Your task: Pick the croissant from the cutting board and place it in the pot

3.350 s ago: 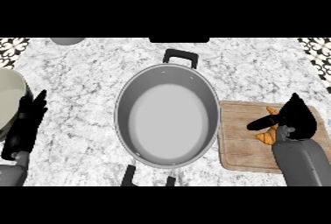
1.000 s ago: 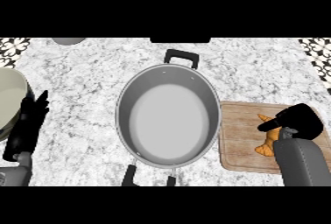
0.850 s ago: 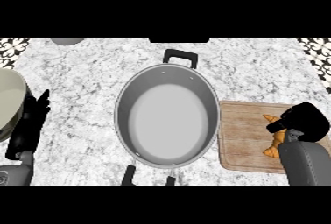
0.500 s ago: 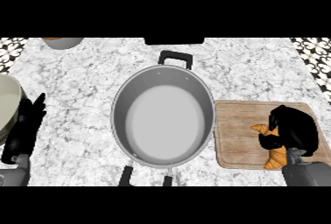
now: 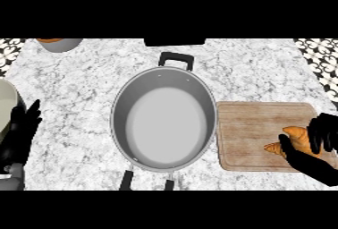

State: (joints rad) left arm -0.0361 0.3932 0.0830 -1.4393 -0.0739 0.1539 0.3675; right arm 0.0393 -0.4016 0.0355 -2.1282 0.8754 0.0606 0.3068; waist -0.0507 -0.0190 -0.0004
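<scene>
The croissant (image 5: 295, 141) lies at the right end of the board (image 5: 254, 136), with the right hand (image 5: 317, 147) curled round it, thumb on its near side and fingers on its far side. The pot (image 5: 165, 118) stands just left of the board, with nothing in it. The left hand (image 5: 23, 127) rests at the left edge, fingers straight and relaxed.

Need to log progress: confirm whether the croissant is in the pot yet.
No, the pot is empty; the croissant sits in the right hand over the cutting board.
</scene>
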